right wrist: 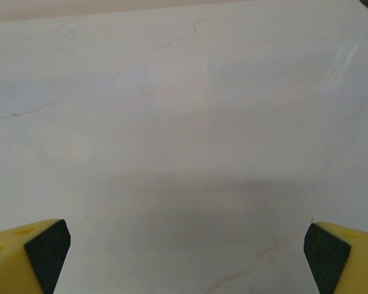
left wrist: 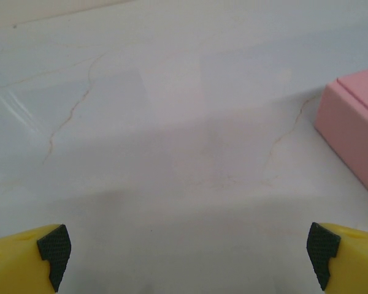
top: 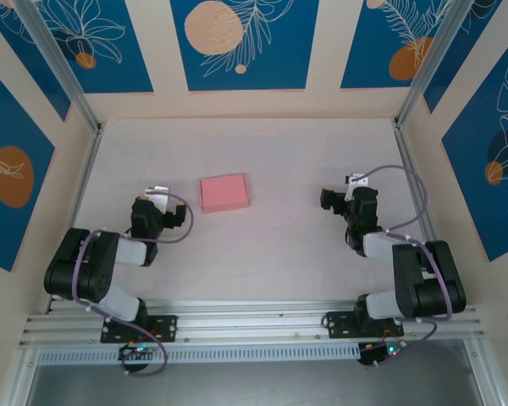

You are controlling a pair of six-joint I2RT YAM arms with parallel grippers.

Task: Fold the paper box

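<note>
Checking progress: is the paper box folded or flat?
Folded: the paper box stands as a closed block with visible side walls.

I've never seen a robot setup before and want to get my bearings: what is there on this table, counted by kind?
Pink paper box: 1
Robot arms: 2, the left arm and the right arm
Yellow-fingered claws, both open: 2, the left claw and the right claw
Total: 5
</note>
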